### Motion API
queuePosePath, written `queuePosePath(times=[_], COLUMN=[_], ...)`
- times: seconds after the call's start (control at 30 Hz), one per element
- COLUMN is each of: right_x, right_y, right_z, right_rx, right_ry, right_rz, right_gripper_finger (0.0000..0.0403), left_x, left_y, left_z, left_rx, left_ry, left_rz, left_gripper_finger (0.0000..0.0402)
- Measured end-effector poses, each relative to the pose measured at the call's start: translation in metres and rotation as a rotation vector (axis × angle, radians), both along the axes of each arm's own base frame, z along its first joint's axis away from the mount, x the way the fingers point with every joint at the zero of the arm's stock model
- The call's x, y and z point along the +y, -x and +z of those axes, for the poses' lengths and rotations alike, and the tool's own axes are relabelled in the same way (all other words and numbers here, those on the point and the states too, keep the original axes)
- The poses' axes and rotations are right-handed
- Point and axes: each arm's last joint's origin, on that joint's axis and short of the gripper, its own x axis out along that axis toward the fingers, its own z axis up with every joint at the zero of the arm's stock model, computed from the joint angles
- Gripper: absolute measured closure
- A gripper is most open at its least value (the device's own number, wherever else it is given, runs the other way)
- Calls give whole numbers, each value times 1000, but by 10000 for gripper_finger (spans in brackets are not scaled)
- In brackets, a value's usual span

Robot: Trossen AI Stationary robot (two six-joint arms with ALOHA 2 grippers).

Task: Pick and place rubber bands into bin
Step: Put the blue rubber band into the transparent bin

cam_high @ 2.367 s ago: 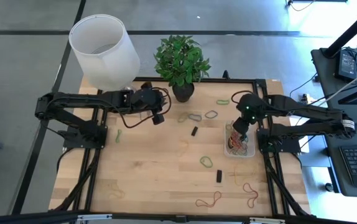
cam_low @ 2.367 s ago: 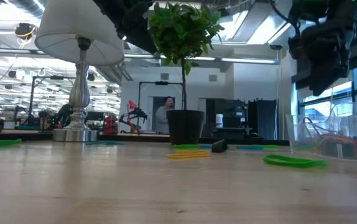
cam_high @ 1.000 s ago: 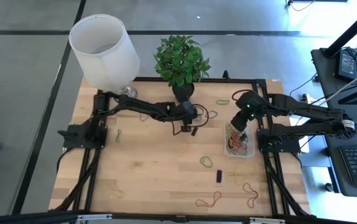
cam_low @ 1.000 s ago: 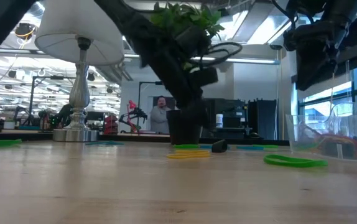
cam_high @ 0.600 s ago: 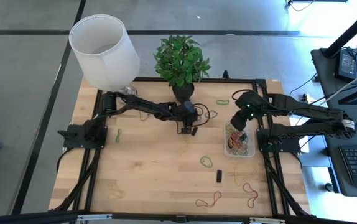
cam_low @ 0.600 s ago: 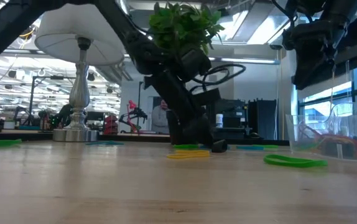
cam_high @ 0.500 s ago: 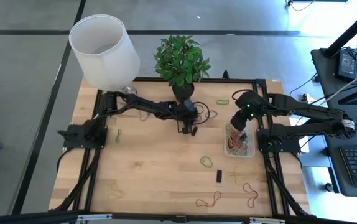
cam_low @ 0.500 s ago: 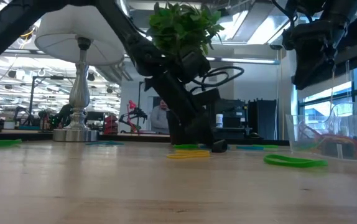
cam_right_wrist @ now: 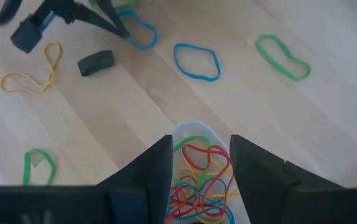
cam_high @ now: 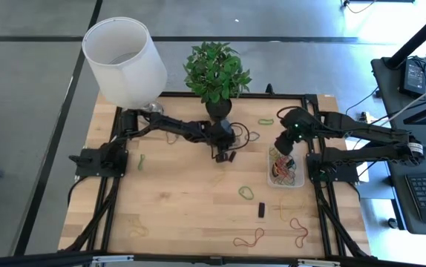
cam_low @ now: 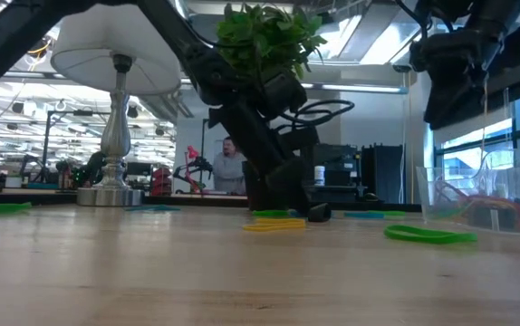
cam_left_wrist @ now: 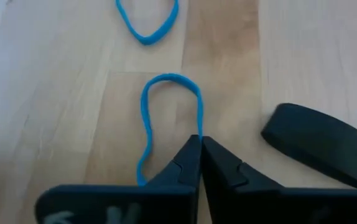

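Left wrist view shows your left gripper (cam_left_wrist: 199,142) pinched shut on the blue rubber band (cam_left_wrist: 166,99) lying on the table beside a black block (cam_left_wrist: 318,144), so lift straight up slowly before carrying it to the bin (cam_high: 286,172).

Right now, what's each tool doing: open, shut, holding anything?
Left tool: shut on the blue rubber band, down at the table.
Right tool: open, empty, above the bin.
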Motion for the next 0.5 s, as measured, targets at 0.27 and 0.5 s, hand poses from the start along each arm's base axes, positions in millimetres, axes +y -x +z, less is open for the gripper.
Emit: queuePosePath(times=[0.27,0.5], right_x=[-1,-4], right_y=[-4,-21], right_z=[2,5], right_rx=[-42,-233], right_ry=[12,109], right_rz=[0,63], right_gripper_finger=[240,240], left_x=[-9,-9], left_y=[7,16], left_z=[44,92], left_rx=[-58,-173], left_ry=[2,-33], left_rz=[-36,-26], left_gripper_finger=[399,399])
